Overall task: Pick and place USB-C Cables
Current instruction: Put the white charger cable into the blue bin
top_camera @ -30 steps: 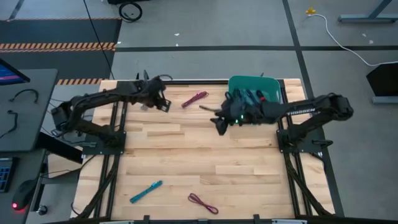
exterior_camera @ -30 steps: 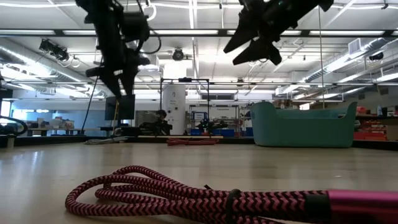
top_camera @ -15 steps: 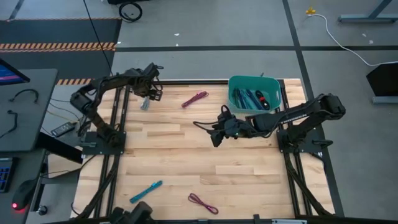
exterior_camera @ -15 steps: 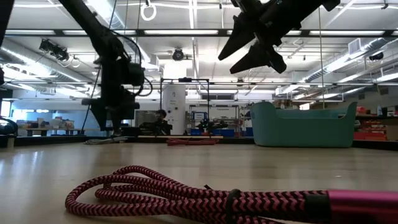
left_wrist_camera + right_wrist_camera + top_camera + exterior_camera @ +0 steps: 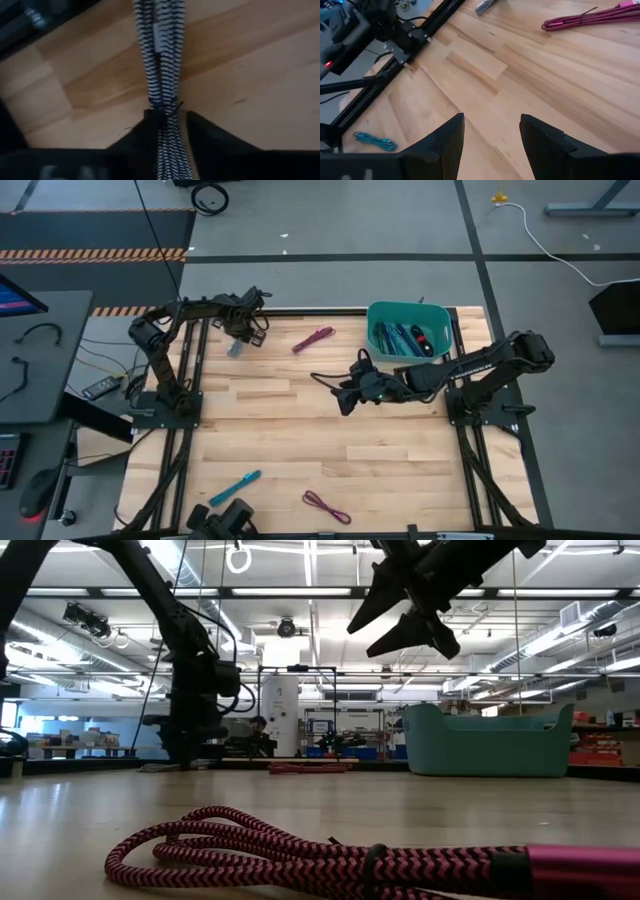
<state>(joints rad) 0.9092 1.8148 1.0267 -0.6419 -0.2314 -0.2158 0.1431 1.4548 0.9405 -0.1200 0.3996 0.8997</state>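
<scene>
Taking the teal bin (image 5: 407, 332) at the table's (image 5: 300, 435) far right as landmark: nearest the front edge, well away from it, lie a purple cable (image 5: 326, 506) and a teal cable (image 5: 235, 488). Just left of the bin the right gripper (image 5: 343, 393) hangs above bare wood, jaws apart and empty, while several cables sit inside the bin. Farther left a magenta cable (image 5: 312, 339) lies on the wood, and beyond it, at the far left corner, the left gripper (image 5: 167, 125) is down with its jaws either side of a grey braided cable (image 5: 161, 55); whether they are clamped I cannot tell
</scene>
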